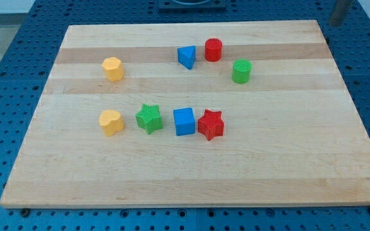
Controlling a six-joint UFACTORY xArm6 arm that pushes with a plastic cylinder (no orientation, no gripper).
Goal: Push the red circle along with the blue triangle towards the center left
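The red circle (212, 49) stands near the top of the wooden board (191, 173), right of centre. The blue triangle (186, 56) sits just to its left, a small gap between them. A dark rod comes in at the view's top right corner. My tip (334, 24) is beyond the board's top right corner, far to the right of the red circle and touching no block.
A green cylinder (241, 70) stands right of and below the red circle. A yellow hexagon (112, 68) is at upper left. Across the middle sit a yellow heart (111, 122), green star (149, 119), blue cube (184, 121) and red star (211, 124).
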